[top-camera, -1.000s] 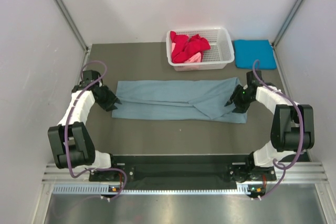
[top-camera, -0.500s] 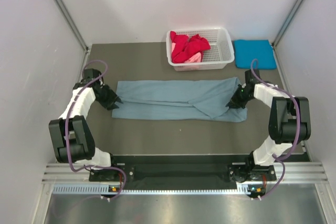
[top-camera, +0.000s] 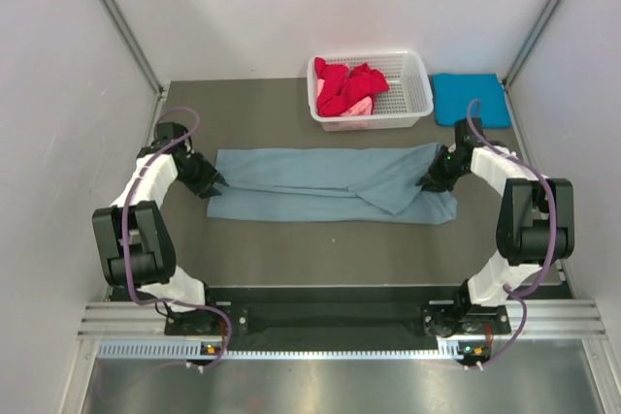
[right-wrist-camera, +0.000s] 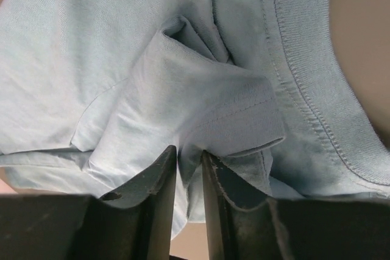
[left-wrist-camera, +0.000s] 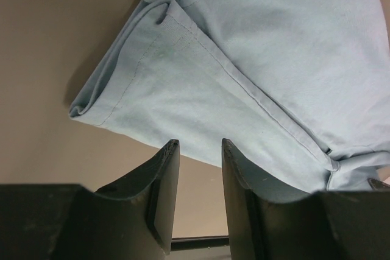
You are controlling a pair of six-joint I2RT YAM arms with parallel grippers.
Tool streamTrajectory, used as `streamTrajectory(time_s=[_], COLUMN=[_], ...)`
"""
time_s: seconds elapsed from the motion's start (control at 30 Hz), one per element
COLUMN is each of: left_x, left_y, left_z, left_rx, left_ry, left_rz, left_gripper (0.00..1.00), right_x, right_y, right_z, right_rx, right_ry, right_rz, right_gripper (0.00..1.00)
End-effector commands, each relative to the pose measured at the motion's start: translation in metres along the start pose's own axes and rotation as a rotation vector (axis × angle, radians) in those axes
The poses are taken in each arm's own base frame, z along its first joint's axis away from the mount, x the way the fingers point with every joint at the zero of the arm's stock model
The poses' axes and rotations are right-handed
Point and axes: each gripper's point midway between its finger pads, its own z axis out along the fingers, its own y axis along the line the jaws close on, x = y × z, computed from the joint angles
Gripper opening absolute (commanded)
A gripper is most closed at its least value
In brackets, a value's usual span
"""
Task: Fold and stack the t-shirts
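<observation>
A spread t-shirt (top-camera: 330,184) lies across the counter (top-camera: 320,249). Behind it stands a basket (top-camera: 423,84) holding bundled t-shirts (top-camera: 347,86), with a folded t-shirt (top-camera: 471,100) just right of it.

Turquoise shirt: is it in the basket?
No, the turquoise shirt lies folded outside the basket, off its right side.

lt: bright, even, overhead | shdw: soft beside grey-blue t-shirt (left-wrist-camera: 244,59) edge | focus: sharp

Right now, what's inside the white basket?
Crumpled red cloth fills the left of the basket, with pink cloth peeking out below it. Anything buried beneath the pile is hidden.
</observation>
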Motion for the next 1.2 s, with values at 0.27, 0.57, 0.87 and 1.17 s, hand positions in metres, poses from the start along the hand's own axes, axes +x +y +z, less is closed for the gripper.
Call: streamTrajectory(time_s=[0.27, 0.57, 0.87, 1.17], left_x=[-0.017, -0.018, -0.018, -0.019], left_y=[-0.017, -0.02, -0.02, -0.023], left_z=[-0.008, -0.008, -0.008, -0.005], left_rx=[0.054, 0.063, 0.062, 0.075], left_ry=[-0.05, -0.05, -0.053, -0.046], left_rz=[0.009, 0.007, 0.001, -0.013], left_gripper=[0.39, 0.39, 0.39, 0.39], right_x=[-0.021, -0.026, -0.02, -0.042], right_y=[0.012, 0.009, 0.003, 0.052], right_z=[-0.013, -0.002, 0.009, -0.009], right_rx=[0.002, 0.019, 0.028, -0.134], right_ry=[-0.041, -0.033, 0.003, -0.044], right_rz=[-0.049, -0.071, -0.07, -0.038], right_gripper=[0.33, 0.26, 0.2, 0.0])
